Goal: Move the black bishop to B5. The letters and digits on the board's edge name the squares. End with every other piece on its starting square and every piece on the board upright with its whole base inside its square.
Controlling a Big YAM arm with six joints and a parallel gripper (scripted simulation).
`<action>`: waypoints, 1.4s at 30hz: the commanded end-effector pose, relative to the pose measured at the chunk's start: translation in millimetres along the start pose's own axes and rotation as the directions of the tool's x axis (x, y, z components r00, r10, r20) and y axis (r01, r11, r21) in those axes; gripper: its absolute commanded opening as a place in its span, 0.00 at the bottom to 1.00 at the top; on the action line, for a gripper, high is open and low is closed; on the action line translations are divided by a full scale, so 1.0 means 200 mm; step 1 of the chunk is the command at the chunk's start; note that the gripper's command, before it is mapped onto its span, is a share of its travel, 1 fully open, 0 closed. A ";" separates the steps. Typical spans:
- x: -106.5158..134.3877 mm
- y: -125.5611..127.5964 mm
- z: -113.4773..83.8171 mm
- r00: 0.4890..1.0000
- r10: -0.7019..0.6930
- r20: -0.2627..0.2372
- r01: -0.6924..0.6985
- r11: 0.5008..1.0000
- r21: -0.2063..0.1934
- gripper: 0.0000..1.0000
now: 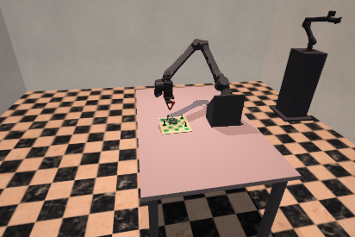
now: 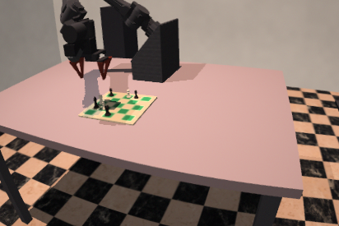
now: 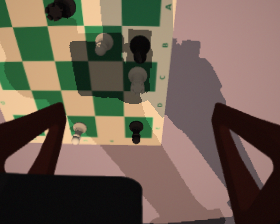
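The claw (image 2: 90, 66) hangs spread wide and holds nothing, above the squares along the chessboard's (image 3: 163, 75) lettered edge. The black bishop (image 3: 139, 46) stands upright in row B beside that edge. A white pawn (image 3: 136, 77) stands next to it in row C.
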State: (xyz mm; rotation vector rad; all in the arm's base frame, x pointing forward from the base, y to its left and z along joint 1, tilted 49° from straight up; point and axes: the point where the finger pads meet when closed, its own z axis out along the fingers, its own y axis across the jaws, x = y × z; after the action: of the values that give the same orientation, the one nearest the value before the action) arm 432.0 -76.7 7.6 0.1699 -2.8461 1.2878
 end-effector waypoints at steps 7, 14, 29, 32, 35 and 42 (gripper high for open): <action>-0.11 0.01 -0.22 0.999 0.021 0.041 -0.021 1.000 -0.003 1.00; -0.11 -0.02 -0.42 0.998 0.038 0.056 -0.038 0.999 -0.008 1.00; -0.11 -0.05 -0.46 0.997 0.059 0.046 -0.059 0.998 -0.011 1.00; -0.11 -0.05 -0.46 0.997 0.059 0.046 -0.059 0.998 -0.011 1.00; -0.11 -0.05 -0.46 0.997 0.056 0.046 -0.056 0.998 -0.011 1.00; -0.11 -0.05 -0.46 0.997 0.056 0.046 -0.056 0.998 -0.011 1.00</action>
State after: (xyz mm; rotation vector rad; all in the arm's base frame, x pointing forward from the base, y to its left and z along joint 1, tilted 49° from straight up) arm 431.4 -21.2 56.4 0.1613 -2.8495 1.2920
